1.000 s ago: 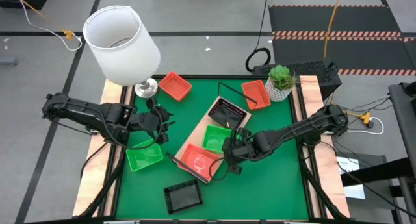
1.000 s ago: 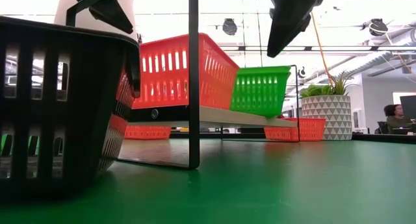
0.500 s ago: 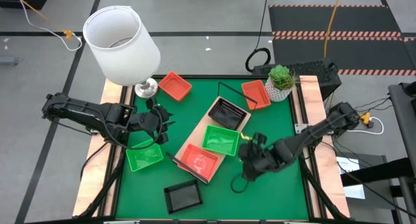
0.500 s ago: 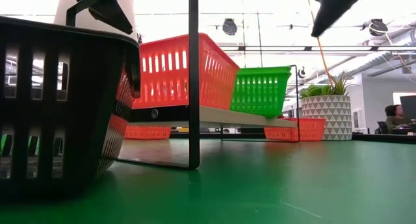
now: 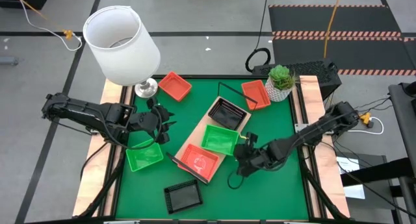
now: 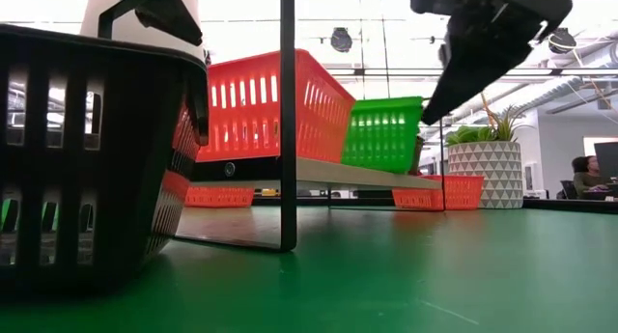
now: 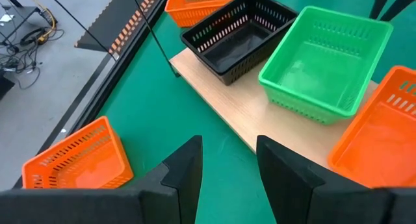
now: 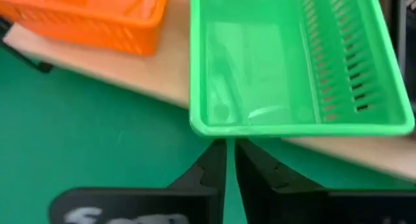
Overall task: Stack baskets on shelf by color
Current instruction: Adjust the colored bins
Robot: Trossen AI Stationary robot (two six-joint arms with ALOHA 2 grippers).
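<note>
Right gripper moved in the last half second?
Yes. The right gripper has swung back toward the green basket on the shelf.

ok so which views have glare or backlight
low view: bright ceiling lights behind, so the right hand and the near black basket show as dark silhouettes; right wrist view: pale reflections on the floor of the green basket; high view: even light, the white lampshade brightest
</note>
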